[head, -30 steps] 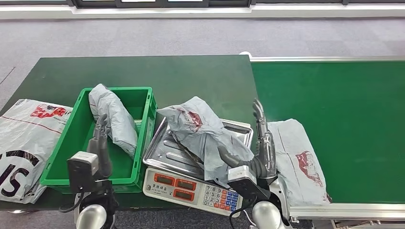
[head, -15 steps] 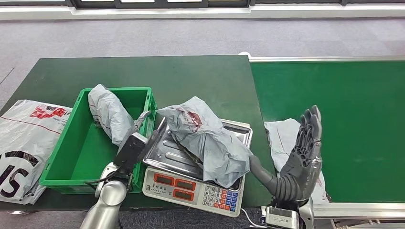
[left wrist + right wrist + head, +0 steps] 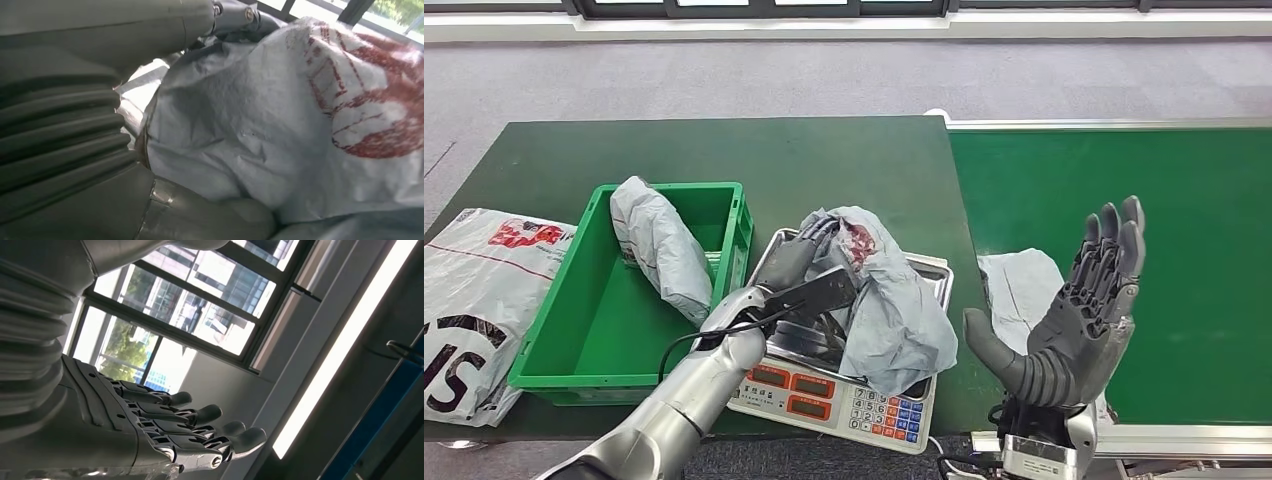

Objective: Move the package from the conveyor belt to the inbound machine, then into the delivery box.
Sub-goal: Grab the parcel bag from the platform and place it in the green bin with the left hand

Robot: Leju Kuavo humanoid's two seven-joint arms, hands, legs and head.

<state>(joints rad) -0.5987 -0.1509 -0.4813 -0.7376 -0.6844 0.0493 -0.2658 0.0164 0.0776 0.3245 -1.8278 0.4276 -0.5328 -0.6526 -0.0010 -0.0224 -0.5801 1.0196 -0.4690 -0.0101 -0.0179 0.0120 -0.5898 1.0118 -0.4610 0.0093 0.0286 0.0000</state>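
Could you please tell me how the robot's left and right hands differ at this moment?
The left hand reaches over the scale and touches the package; the right hand is raised, palm up, holding nothing. The left fingers press into the bag; the right fingers are spread. Both are dark grey.

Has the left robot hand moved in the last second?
Yes. The left robot hand went from above the green crate rightward to the package on the scale.

floor [image 3: 724, 75]: grey carpet | table [image 3: 724, 150]: dark green | windows [image 3: 190, 305]: daylit, dark frames
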